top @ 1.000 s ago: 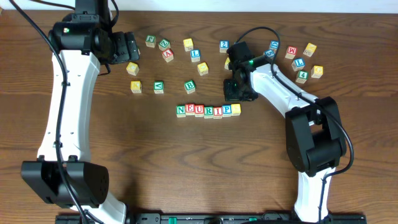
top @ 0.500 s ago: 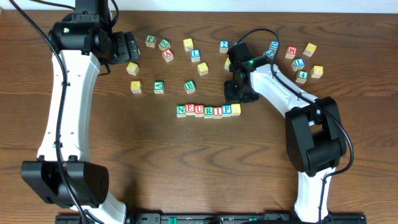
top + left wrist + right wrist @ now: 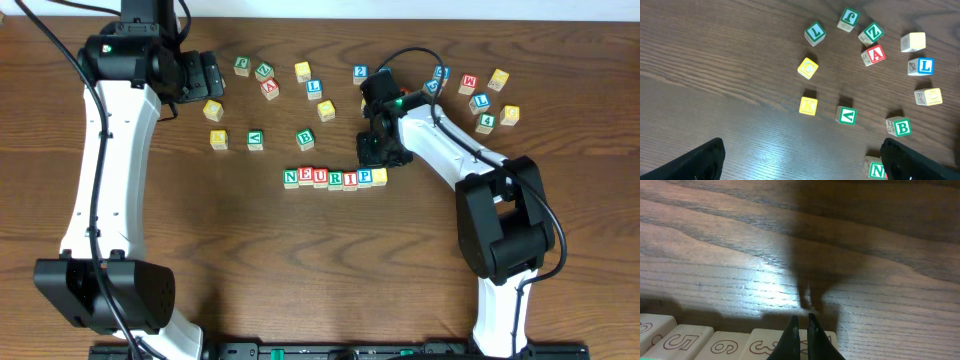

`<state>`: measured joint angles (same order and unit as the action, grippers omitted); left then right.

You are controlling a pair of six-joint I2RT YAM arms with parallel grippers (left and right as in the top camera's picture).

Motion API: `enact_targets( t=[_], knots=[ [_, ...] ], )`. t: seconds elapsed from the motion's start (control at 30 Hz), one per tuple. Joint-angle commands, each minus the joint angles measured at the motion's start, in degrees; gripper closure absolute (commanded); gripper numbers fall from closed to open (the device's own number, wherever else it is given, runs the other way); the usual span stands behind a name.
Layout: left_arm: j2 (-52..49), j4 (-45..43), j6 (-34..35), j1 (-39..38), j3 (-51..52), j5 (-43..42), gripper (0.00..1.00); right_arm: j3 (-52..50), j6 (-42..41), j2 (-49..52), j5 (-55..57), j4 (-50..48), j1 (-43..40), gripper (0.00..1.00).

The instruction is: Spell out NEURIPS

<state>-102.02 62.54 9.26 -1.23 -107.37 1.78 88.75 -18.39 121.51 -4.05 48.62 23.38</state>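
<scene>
The letter cubes (image 3: pixel 335 178) are sitting in a row on the tabletop (image 3: pixel 250 260); the right pincer (image 3: pixel 801 322), pressed together, is hovering by the yellow end cube (image 3: pixel 380 176), maybe for nudging; the left pincer (image 3: pixel 802 150) is gaping wide.

7 small wooden cubes stand in 1 straight row (image 3: pixel 335 178) on the counter (image 3: pixel 300 260), lettered faces up, each close against the next. The green N cube (image 3: pixel 291 178) is the left end. Rightward from the N cube come the red E cube (image 3: pixel 306 177), red U cube (image 3: pixel 320 178), green R cube (image 3: pixel 335 179), red I cube (image 3: pixel 350 179) and blue P cube (image 3: pixel 365 177). The yellow-faced cube (image 3: pixel 379 175) sits farthest from the N cube, its letter too small to read.
</scene>
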Motion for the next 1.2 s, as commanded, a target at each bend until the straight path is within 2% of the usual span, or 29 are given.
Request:
enact_targets(
  t=[0.0, 0.87, 1.17],
  knots=[
    [-0.74, -0.04, 0.94, 0.15, 0.33, -0.02, 0.02, -0.39, 0.83, 0.35, 0.7, 0.31, 0.35, 0.98],
    [-0.74, -0.04, 0.94, 0.15, 0.33, -0.02, 0.02, -0.26, 0.61, 0.31, 0.74, -0.52, 0.26, 0.96],
    [-0.74, -0.04, 0.94, 0.15, 0.33, -0.02, 0.02, 7.8, 1.77, 0.22, -0.26, -1.66, -0.5, 0.91]
  ],
)
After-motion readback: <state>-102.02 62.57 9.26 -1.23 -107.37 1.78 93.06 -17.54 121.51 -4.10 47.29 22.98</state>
